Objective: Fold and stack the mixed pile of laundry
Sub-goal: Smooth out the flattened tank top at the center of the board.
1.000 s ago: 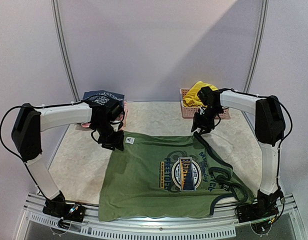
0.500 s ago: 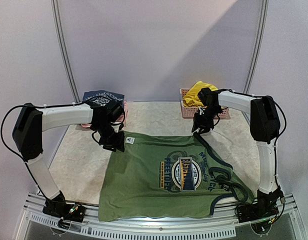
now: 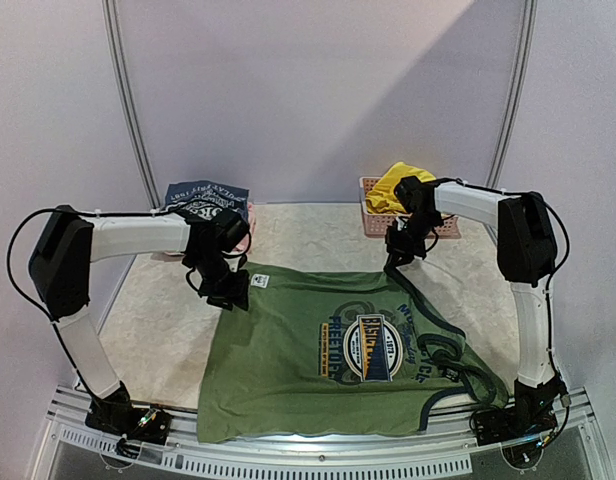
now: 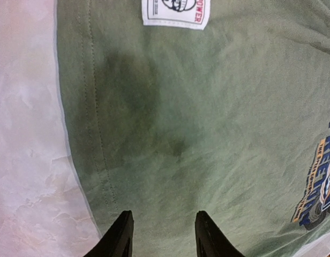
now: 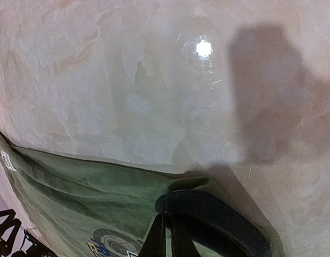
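On the olive-green shirt [image 3: 288, 370], sewn at the hem, a white label [image 4: 175, 12]: red capitals ending in "OWER", legible from the left wrist, the rest cut off by the frame edge. On the chest, a round logo [image 3: 376, 345] in blue and yellow with block capitals down the middle band, possibly "BASKETBALL", turned sideways and too small to confirm; curved lettering around it unreadable. On the folded navy garment [image 3: 206, 193] at the back left, white print, upside down, not legible.
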Available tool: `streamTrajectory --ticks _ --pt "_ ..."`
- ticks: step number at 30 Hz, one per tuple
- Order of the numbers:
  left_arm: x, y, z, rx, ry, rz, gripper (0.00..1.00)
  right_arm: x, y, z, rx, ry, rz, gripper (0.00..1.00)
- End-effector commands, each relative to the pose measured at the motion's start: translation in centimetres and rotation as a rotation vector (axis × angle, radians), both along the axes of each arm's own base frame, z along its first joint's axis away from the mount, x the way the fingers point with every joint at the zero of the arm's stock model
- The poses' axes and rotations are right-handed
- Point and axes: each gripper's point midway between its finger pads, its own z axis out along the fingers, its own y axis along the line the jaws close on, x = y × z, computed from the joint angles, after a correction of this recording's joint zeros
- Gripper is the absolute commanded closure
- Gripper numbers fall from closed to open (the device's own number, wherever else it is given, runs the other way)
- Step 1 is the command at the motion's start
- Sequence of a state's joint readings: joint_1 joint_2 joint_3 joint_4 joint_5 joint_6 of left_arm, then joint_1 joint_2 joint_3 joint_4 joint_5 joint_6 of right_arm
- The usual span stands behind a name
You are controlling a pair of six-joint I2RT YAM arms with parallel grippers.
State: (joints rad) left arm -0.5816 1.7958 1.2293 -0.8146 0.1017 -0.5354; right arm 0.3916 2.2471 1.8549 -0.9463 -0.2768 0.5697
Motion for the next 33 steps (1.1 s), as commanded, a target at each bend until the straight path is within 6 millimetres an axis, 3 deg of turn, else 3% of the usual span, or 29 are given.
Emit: streamTrajectory --ticks 1,5,12,16,24,27,33 --pt "0.1 0.5 -1.2 0.0 0.019 0.028 0.61 0.3 0.1 -0.1 0.0 0.01 0.008 0.99" --pt "-0.2 0.8 -1.8 0.009 0.028 0.035 0.61 0.6 -0.4 0.1 -0.013 0.01 0.002 1.0" --pt "-1.1 1.4 -2.9 0.024 0.05 0.05 0.62 1.7 -3.3 1.0 -0.033 -0.009 -0.052 1.0" --pt "-1.4 1.7 -3.4 0.034 0.063 0.057 0.62 1.7 -4.4 0.6 -0.038 0.01 -0.072 1.0" --pt "-1.5 2.0 -3.1 0.041 0.057 0.081 0.63 1.0 -5.5 0.4 -0.048 0.021 -0.089 1.0" --pt "-1.3 2.0 -2.8 0.044 0.048 0.087 0.63 1.2 -4.4 0.8 0.027 0.015 -0.062 0.99" --pt "0.4 2.0 0.6 0.039 -0.041 0.096 0.62 1.0 -4.0 3.4 0.06 -0.032 -0.026 0.7"
